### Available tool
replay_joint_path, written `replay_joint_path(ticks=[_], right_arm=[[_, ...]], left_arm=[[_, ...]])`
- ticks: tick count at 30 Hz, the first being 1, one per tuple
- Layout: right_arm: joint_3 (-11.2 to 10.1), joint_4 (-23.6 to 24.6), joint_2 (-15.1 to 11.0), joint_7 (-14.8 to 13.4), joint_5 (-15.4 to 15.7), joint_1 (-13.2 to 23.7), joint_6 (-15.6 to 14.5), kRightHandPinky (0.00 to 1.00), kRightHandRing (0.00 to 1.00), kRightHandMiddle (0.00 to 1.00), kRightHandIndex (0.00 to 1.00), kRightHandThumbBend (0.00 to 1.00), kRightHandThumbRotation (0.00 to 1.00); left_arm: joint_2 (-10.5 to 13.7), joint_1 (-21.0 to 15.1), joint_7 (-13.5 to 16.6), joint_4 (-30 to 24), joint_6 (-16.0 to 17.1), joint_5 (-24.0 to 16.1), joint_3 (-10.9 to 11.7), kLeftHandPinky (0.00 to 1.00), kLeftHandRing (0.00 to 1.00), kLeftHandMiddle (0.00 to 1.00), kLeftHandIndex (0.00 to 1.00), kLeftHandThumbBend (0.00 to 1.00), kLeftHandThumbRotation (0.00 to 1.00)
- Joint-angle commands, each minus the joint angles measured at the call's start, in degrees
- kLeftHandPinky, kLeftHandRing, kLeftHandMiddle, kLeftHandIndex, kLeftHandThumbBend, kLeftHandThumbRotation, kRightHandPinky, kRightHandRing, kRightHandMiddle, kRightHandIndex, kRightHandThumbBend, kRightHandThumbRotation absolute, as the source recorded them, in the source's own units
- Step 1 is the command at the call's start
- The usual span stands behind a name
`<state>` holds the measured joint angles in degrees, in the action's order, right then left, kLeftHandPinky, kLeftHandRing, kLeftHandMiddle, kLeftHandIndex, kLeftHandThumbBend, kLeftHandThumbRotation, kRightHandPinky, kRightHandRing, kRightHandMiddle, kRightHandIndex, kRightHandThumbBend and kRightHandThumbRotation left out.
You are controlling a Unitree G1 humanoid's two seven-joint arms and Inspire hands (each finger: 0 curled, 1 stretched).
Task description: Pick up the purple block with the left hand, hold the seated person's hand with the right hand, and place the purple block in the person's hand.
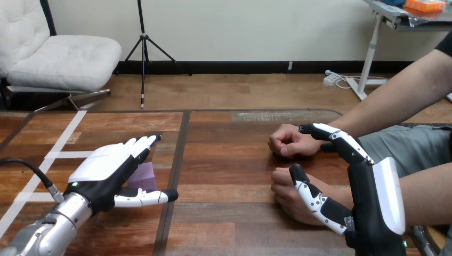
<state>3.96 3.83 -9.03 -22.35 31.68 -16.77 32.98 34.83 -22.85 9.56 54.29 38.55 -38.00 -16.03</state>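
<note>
A purple block [143, 176] lies on the wooden table [229, 160], left of centre. My left hand [104, 173] hovers over it with fingers straight and thumb stretched out below the block, open and holding nothing; the hand hides part of the block. At the right, my right hand [368, 197] stands open, fingers extended. Its thumb is held in the air above the person's nearer hand [290, 197], which rests on the table. Its fingers reach toward the wrist of the person's farther hand [288, 141], a loose fist on the table. Nothing is curled round either.
White tape lines [58, 154] cross the table's left part. A dark seam [173, 176] runs front to back just right of the block. The person's forearms [394, 101] come in from the right edge.
</note>
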Motion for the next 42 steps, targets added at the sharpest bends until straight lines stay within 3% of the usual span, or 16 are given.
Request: replay_joint_path(ticks=[1, 23, 32, 42], right_arm=[[-0.5, 1.2, -0.1, -0.2, -0.2, 2.6, 0.6, 0.68, 0.75, 0.76, 0.71, 0.39, 0.06], [-0.5, 0.8, -0.4, 0.1, -0.4, 2.7, 0.5, 0.68, 0.75, 0.76, 0.71, 0.38, 0.06], [-0.5, 0.5, -0.6, -0.1, -0.1, 2.9, 1.0, 0.69, 0.76, 0.76, 0.71, 0.38, 0.06], [-0.5, 0.6, -0.5, -0.1, 0.0, 2.7, 0.8, 0.69, 0.76, 0.76, 0.71, 0.38, 0.06]], left_arm=[[-0.5, -5.0, 3.0, 1.4, -0.1, -0.5, -0.8, 1.00, 1.00, 1.00, 1.00, 0.83, 0.80], [-1.6, -7.3, 16.2, 5.9, -2.8, -7.2, -5.9, 1.00, 1.00, 1.00, 1.00, 0.79, 0.87], [-2.2, -8.3, 18.9, 7.8, -4.0, -8.5, -7.6, 1.00, 1.00, 1.00, 1.00, 0.76, 0.89], [-3.0, -9.2, 19.9, 9.9, -5.0, -8.5, -9.3, 1.00, 1.00, 1.00, 1.00, 0.72, 0.88]])
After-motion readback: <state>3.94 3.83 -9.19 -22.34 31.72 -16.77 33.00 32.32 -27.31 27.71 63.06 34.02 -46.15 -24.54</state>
